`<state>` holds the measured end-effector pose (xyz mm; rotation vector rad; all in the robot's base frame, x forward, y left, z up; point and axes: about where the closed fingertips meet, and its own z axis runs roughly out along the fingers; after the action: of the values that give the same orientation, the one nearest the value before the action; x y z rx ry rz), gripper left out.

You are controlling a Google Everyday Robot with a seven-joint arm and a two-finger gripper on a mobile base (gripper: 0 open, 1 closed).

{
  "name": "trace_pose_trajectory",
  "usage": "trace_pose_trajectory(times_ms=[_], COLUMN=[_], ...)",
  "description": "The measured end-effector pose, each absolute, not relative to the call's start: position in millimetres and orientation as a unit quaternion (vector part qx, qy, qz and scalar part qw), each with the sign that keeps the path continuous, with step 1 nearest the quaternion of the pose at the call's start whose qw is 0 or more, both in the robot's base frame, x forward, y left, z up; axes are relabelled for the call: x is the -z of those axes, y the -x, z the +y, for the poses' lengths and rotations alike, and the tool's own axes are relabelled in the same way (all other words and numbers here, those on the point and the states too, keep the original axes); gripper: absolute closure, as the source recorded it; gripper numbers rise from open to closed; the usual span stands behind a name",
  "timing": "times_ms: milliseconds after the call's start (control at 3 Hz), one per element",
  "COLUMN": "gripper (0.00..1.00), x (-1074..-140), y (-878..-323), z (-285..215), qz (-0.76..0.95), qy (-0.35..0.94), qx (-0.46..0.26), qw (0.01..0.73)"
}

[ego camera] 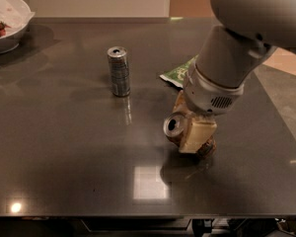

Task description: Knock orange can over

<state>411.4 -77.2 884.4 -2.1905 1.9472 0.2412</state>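
The orange can (174,126) is in the middle right of the dark table (64,157). It leans strongly to the left, with its silver top facing left and toward the camera and its coppery base held up off the table. My gripper (193,132) comes down from the upper right and sits right against the can, covering most of its body. The slimmer silver-grey can (119,71) stands upright to the far left of the gripper, well apart from it.
A green snack bag (180,73) lies behind the arm, partly hidden by it. A white bowl (7,23) with food stands at the far left corner. The table's front edge runs along the bottom and its right edge is close to the arm.
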Motion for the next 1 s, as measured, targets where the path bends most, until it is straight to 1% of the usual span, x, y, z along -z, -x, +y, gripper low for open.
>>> trace_pose_trajectory(times_ms=[333,1000], gripper=[1.0,1.0], x=[-881.6,-873.2], y=[-417.0,-422.9], z=[-77.3,-67.9], qz=[0.66,0.653], qy=[0.745,0.755], qx=[-0.048,-0.024], qw=[0.079,0.061])
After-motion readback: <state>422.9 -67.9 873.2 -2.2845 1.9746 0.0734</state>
